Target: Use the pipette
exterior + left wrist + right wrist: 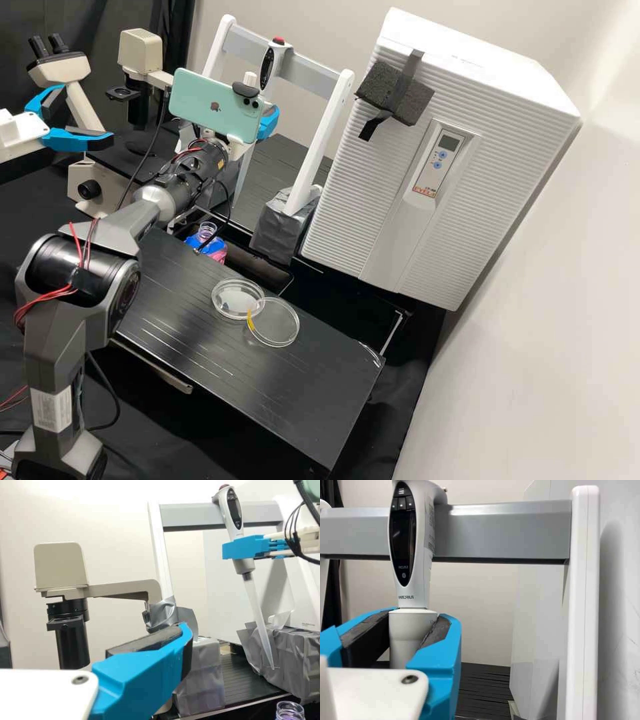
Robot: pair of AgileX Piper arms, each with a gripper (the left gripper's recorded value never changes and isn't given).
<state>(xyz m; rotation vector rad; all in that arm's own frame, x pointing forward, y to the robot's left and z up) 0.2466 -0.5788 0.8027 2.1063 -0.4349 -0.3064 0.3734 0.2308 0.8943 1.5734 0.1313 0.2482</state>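
— So, where is the pipette [410, 555] sitting?
— Upright against the grey crossbar [495, 530] of the white stand, with its display towards the right wrist camera. The right gripper [402, 632] is closed around the pale barrel just below the display, one blue finger on each side. I cannot tell whether its hook bears on the bar.
— And the tip?
— A long clear tip [264, 630] hangs well below the grip and points down near the stand's taped foot [295, 655].
— The other arm?
— The left gripper [75, 119] is over by the microscope [83, 180], fingers spread, holding nothing.
— What does the step call for, then?
— I judge it is taking the pipette off the stand. Lift straight up until it clears the bar, then draw away. A sideways pull could twist the barrel in the pads. Hold it vertical so the tip misses the tape.
— Where would it go?
— Probably to the bottle [208, 241] of purplish liquid just beside the black plate's [280, 393] far edge, its neck seemingly uncapped. Or to the two clear dishes [237, 298] that touch each other mid-plate. Come down slowly over that narrow neck.
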